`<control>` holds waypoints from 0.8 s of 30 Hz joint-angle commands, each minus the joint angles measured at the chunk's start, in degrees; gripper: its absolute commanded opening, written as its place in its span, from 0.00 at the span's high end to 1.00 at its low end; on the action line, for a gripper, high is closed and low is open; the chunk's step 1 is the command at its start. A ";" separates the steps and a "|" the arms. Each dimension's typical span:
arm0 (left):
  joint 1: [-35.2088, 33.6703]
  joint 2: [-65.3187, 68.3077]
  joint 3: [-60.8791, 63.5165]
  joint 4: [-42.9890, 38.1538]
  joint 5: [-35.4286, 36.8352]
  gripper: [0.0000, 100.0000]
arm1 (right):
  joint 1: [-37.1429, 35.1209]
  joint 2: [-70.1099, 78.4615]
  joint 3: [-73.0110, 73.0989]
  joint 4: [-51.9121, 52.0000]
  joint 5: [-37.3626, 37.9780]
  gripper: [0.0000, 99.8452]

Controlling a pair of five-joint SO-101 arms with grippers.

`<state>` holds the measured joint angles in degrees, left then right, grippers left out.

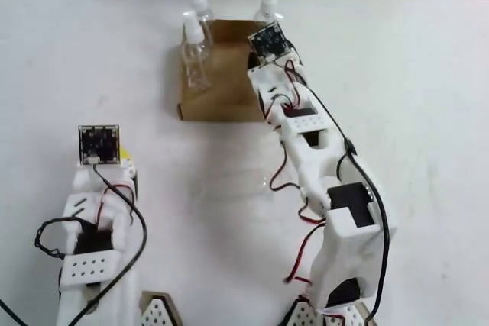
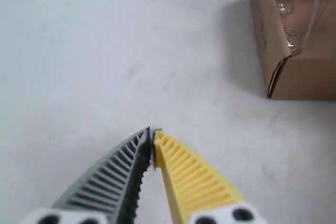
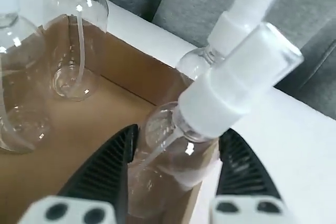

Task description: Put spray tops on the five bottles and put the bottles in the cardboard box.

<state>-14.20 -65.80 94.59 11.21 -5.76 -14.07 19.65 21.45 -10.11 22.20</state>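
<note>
Right wrist view: bottle (image 3: 176, 153) base indistinct

5 bottles (image 3: 16, 103) (image 3: 73, 40) (image 3: 202, 64) (image 3: 173, 156), 1 cardboard box (image 3: 89, 135), 2 arms (image 1: 95, 219) (image 1: 321, 158).

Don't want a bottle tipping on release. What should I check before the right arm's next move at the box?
1. Spray top on the held bottle: ok, it is seated on the neck.
2. Right gripper grip: ok, with a jaw on each side of the body.
3. Held bottle upright: not ok, it is tilted at the cardboard box wall.
4. Bare floor in the box: ok, there is room beside the standing bottle.
5. Left gripper clear: ok, it is shut, low over the table and away from the box.
6. All five bottles accounted for: ok.
</note>
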 commanded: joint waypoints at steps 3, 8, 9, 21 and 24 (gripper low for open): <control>0.84 0.31 -3.96 -1.67 -0.53 0.98 | 0.22 -1.71 0.18 -0.48 0.53 0.95; 0.84 0.31 -3.96 -1.67 -0.53 0.98 | 0.31 -1.71 0.18 -0.48 0.53 0.95; 0.84 0.31 -3.96 -1.67 -0.53 0.98 | 0.22 -1.71 0.18 -0.48 0.53 0.95; 0.84 0.31 -3.96 -1.67 -0.53 0.98 | 0.04 -1.71 0.18 -0.22 0.09 0.79; 0.84 0.31 -3.96 -1.67 -0.53 0.98 | 0.04 -1.71 0.18 -0.22 0.09 0.78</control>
<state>-14.20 -65.80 94.59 11.21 -5.76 -14.24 19.65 21.54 -10.02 22.20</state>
